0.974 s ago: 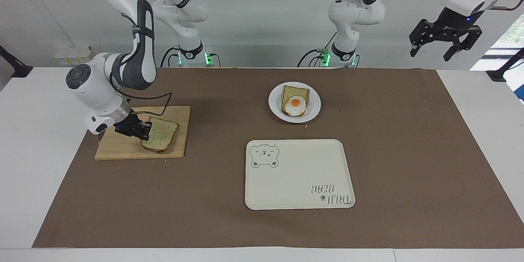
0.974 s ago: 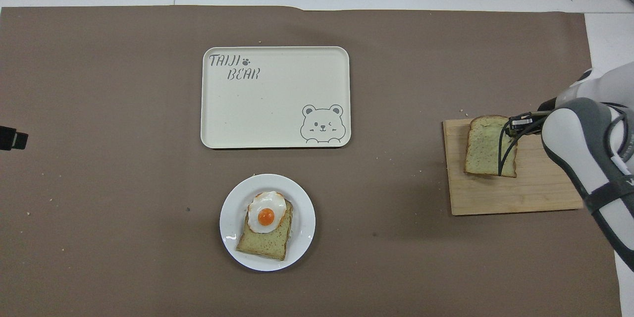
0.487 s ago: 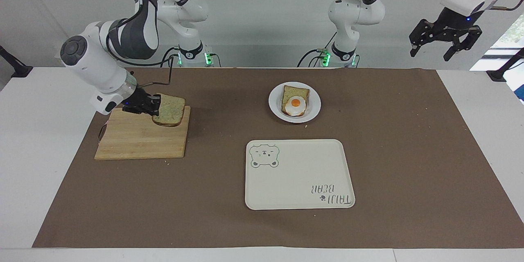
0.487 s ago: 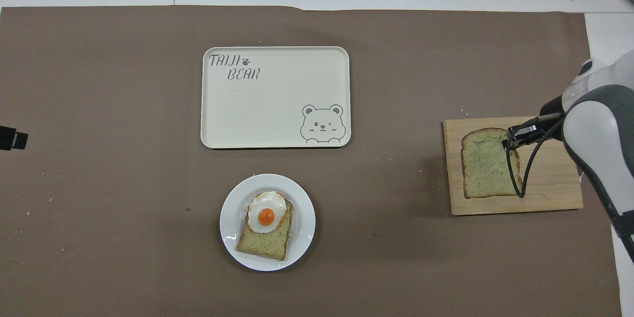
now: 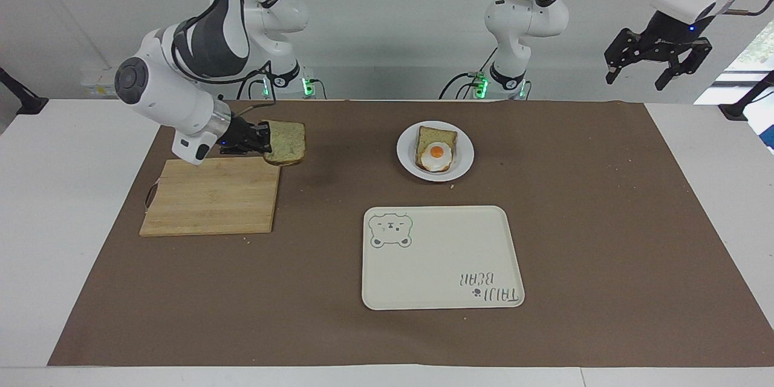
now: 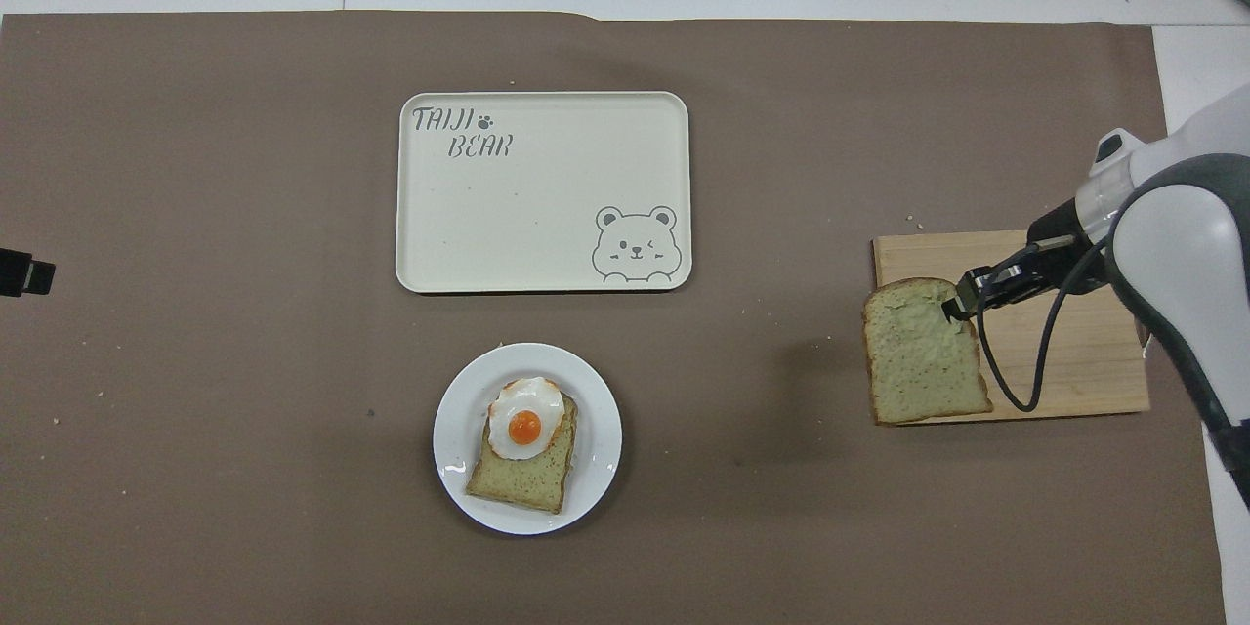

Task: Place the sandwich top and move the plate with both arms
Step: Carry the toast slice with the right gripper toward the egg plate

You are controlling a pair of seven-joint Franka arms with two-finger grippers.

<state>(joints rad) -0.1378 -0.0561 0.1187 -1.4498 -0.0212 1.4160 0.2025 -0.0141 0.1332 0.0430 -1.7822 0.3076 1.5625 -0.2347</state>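
My right gripper (image 5: 266,140) is shut on the sandwich top (image 5: 287,142), a plain pale toast slice with a brown crust. It holds the slice flat in the air over the corner of the wooden cutting board (image 5: 205,205). In the overhead view the slice (image 6: 923,366) hangs from the gripper (image 6: 962,298) over the board's edge (image 6: 1074,381). The white plate (image 5: 406,157) stands near the robots at mid-table and bears the bread slice with a fried egg (image 5: 435,151); the plate also shows in the overhead view (image 6: 449,449). My left gripper (image 5: 656,72) waits open, high past its end of the table.
A cream tray with a bear drawing (image 5: 441,260) lies farther from the robots than the plate; it also shows in the overhead view (image 6: 537,205). A brown mat (image 5: 604,224) covers the table. Crumbs lie scattered on the mat.
My right gripper has lifted the sandwich top off the cutting board and carried it toward the plate. The left arm has not moved.
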